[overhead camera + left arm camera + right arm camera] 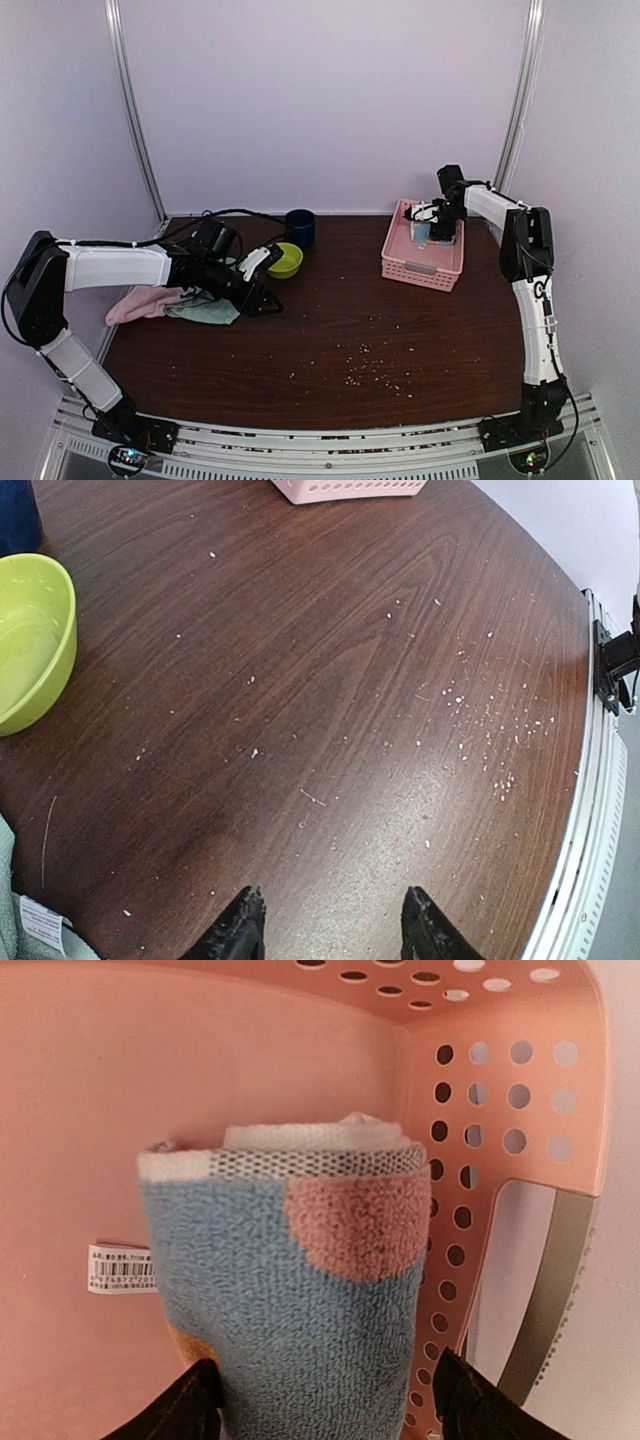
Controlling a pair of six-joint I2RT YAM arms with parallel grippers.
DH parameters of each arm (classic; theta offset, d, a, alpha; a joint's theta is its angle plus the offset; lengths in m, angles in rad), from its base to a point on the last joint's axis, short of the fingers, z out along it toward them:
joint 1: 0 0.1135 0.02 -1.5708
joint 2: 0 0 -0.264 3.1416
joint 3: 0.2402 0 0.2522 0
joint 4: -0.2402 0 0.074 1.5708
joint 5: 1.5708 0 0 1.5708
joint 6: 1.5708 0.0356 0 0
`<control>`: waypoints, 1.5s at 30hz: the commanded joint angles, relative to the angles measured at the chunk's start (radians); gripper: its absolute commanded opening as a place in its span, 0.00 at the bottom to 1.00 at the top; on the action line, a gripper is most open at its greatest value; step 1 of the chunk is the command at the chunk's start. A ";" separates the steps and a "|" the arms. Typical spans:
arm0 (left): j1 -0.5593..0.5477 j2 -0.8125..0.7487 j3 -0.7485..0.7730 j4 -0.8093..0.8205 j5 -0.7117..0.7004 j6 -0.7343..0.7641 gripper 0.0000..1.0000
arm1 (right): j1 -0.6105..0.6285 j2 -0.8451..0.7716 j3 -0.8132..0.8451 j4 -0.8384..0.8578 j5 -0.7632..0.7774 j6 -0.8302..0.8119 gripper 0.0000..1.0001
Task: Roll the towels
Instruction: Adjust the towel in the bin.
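Two robot arms, one reaching low and one reaching far.

The left arm goes up from its base to a bent elbow at the far left, then stretches to the right, low over the table. The left gripper points forward and a little down. Its two black fingers are spread apart with nothing between them. The right arm stands tall on the right side, bends at its elbow near the back, and reaches to the left. Its wrist tips down. The right gripper has one black finger on each side of a rolled towel but does not squeeze it.
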State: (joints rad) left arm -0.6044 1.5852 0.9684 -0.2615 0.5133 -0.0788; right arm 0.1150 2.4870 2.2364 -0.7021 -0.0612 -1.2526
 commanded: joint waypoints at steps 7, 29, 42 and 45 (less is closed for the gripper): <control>0.008 -0.011 0.000 0.034 0.021 0.009 0.48 | 0.005 0.020 0.007 -0.006 0.052 0.027 0.76; 0.009 0.004 -0.004 0.033 0.029 0.008 0.48 | 0.014 0.007 -0.163 0.422 0.150 0.141 0.71; 0.023 -0.038 0.002 0.014 -0.094 0.010 0.51 | 0.020 -0.263 -0.242 0.243 -0.011 0.221 0.77; 0.026 -0.064 -0.007 0.019 -0.098 0.005 0.51 | 0.026 -0.303 -0.248 0.179 -0.052 0.240 0.77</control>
State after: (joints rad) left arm -0.5934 1.5776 0.9684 -0.2623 0.4469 -0.0788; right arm 0.1287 2.2597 1.9648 -0.4000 -0.0242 -1.0657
